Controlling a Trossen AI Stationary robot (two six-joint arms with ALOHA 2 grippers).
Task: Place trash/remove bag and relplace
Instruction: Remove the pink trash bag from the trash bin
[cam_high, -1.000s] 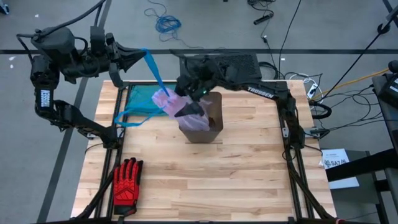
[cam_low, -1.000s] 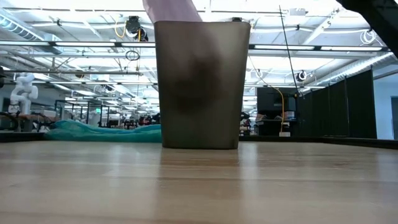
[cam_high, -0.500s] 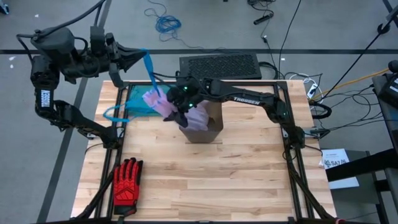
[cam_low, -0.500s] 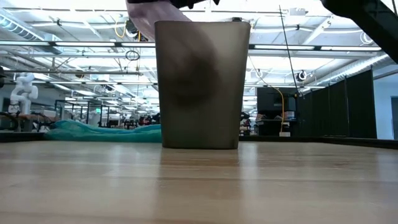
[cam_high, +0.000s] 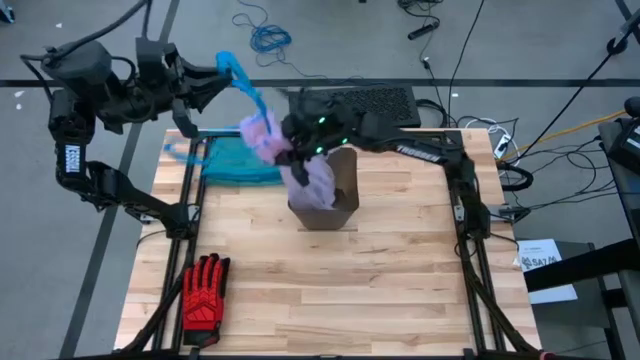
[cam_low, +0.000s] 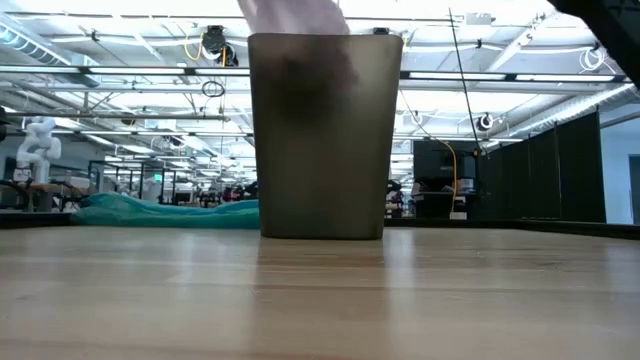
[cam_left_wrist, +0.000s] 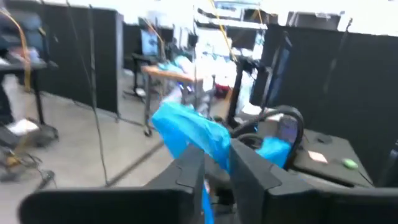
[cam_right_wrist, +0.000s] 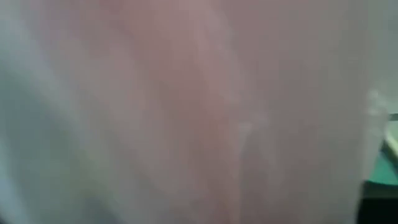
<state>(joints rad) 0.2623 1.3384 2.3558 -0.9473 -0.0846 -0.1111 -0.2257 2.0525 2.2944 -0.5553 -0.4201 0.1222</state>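
Note:
The brown bin (cam_high: 346, 190) (cam_low: 320, 150) stands upright on the wooden table (cam_high: 380, 290). The pale pink bag (cam_high: 316, 178) (cam_low: 295, 14) bulges out of its top and up toward the far left. My right gripper (cam_high: 292, 150) is there, buried in pink plastic (cam_right_wrist: 186, 112). My left gripper (cam_high: 220, 74) (cam_left_wrist: 217, 171) is raised past the table's far left corner, starting to open on a blue strip (cam_left_wrist: 193, 130). A separate teal item lies on the table left of the bin. The trash is hidden. My left gripper has the pink bag's bunched blue drawstring (cam_left_wrist: 208, 155) between its two fingers. From them the strip (cam_high: 250, 95) runs down to the pink bag's top at my right gripper. My right gripper is shut on the pink bag's upper part (cam_high: 268, 132), left of the bin's rim. The plastic itself hides the contact. The bag's lower part stays in the bin.
A red-and-black work glove (cam_high: 205, 292) lies near the table's near left corner. A black mat (cam_high: 355, 100) sits beyond the far edge. Cables (cam_high: 268, 38) trail across the floor around the table. The table's near and right parts are bare wood.
My right gripper reached left over the bin's rim and shut in the pink plastic. The dark mass inside the bin has risen. My left gripper lifted slightly with the blue strip.

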